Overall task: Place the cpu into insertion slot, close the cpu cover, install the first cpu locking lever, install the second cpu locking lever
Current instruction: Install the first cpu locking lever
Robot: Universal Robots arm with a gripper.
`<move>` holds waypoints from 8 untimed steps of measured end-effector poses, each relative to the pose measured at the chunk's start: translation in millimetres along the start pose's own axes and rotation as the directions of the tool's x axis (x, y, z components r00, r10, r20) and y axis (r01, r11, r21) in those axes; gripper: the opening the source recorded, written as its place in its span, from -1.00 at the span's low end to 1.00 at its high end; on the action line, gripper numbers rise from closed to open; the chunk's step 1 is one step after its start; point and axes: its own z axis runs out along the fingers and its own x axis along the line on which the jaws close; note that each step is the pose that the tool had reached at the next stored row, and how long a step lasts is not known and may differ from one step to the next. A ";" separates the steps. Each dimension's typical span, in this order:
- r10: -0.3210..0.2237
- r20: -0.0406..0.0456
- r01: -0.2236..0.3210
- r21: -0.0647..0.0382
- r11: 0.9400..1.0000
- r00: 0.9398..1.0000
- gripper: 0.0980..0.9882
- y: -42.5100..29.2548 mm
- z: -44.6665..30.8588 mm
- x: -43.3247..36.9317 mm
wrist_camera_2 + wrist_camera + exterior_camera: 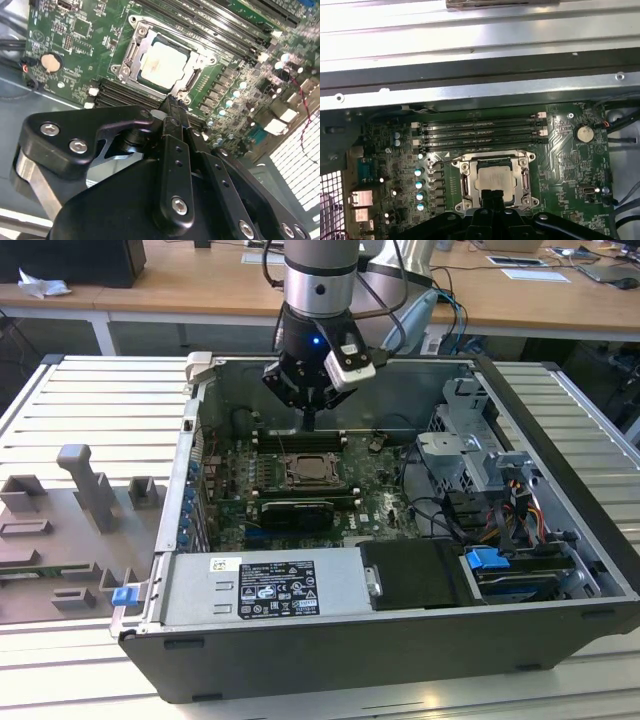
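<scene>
Latching looked to be your step in hand, for the chip (164,62) sat in the socket (132,21) under the closed cover (198,61), and your gripper (170,102) hung just above the socket, pinched narrow and empty, so any next move likely needed a fine, steady press.
</scene>
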 end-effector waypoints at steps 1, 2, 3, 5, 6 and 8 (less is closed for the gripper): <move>-0.020 -0.001 0.020 0.000 1.000 1.000 -0.98 0.0 0.0 0.0; -0.031 -0.001 0.031 0.000 1.000 1.000 -0.98 0.0 0.0 0.0; -0.050 -0.002 0.050 0.000 0.999 0.999 -0.98 0.0 0.0 0.0; -0.072 -0.003 0.072 0.000 0.997 0.997 -0.98 0.0 0.0 0.0; -0.107 -0.004 0.107 0.000 0.994 0.994 -0.98 0.0 0.0 0.0; -0.169 -0.006 0.169 0.000 0.986 0.986 -0.98 0.0 0.1 0.0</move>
